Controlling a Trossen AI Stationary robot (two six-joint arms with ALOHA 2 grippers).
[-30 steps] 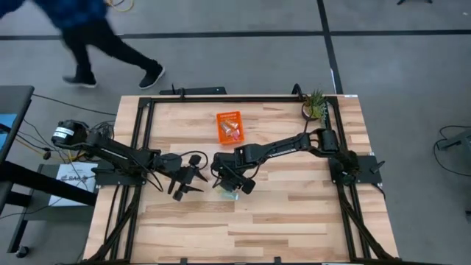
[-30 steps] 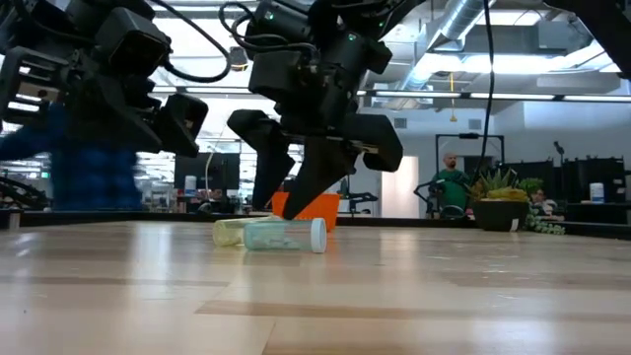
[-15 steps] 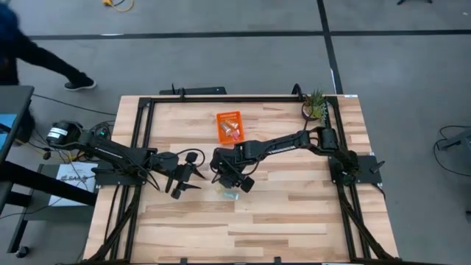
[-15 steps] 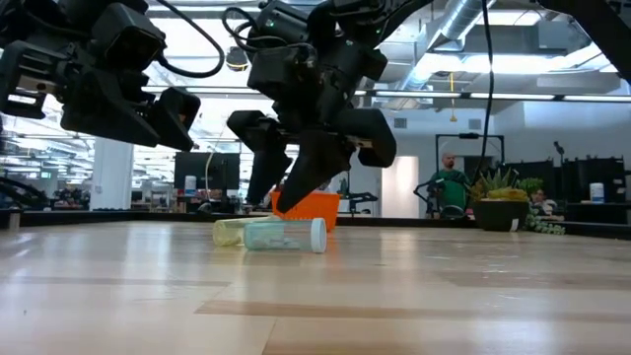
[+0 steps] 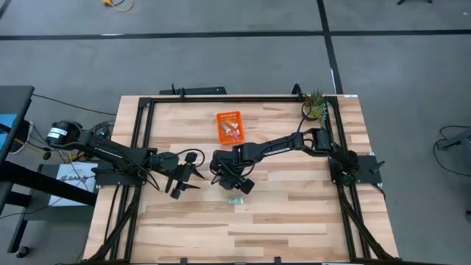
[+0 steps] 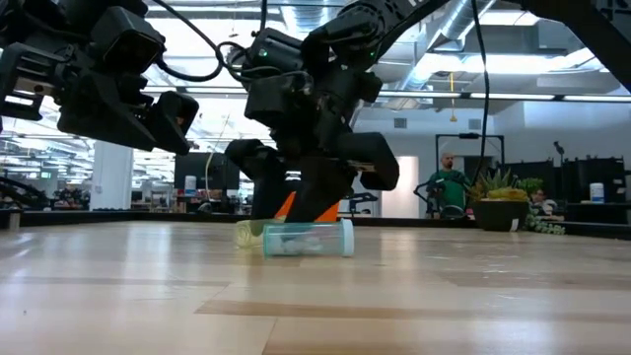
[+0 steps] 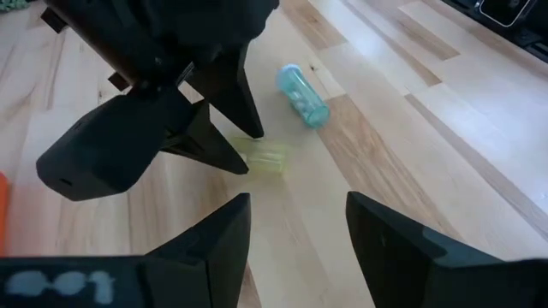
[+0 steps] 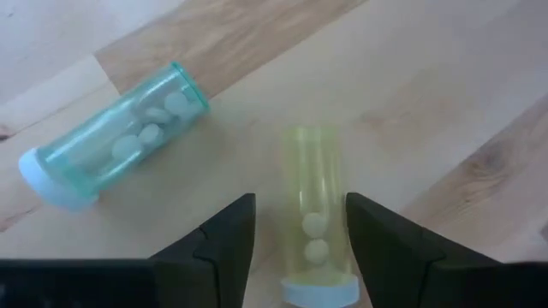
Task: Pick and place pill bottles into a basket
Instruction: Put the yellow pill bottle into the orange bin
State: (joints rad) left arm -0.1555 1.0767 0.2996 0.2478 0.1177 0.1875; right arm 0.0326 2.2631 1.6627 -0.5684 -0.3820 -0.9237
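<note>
1. High view: the right gripper (image 5: 229, 182) is hanging over the middle of the table (image 5: 294, 221), fingers apart and pointing down at two bottles just beside it. Only the teal bottle (image 5: 234, 198) is showing clearly here, lying just clear of the fingertips on the near side. The basket (image 5: 229, 126) is sitting well apart, toward the far edge, with a few bottles lying inside it. The left gripper (image 5: 185, 180) is waiting just to the left, fingers apart and holding nothing. A plant (image 5: 315, 105) is standing at the far right corner.

2. Low view: the right gripper (image 6: 296, 197) is reaching down to the tabletop (image 6: 444, 296) behind the teal bottle (image 6: 308, 240), which is lying on its side with its cap to the right. The yellow bottle (image 6: 246, 233) is peeking out behind it, near the fingertips. The basket (image 6: 314, 206) is showing as an orange patch behind the gripper. In the room beyond, a person (image 6: 452, 185) is standing near the plant (image 6: 505, 202), under ceiling ducts.

3. Left wrist view: the left gripper (image 7: 295, 231) is holding its fingers apart above bare wood. Ahead, the right gripper (image 7: 231, 141) is straddling the yellow bottle (image 7: 264, 159); the teal bottle (image 7: 302, 95) is lying just beyond, apart from it.

4. Right wrist view: the right gripper (image 8: 298, 227) is keeping its fingers spread, with the yellow bottle (image 8: 316, 214) lying between them, pills visible inside; whether they are touching it cannot be told. The teal bottle (image 8: 120, 137) is lying tilted beside it, apart, outside the fingers.
</note>
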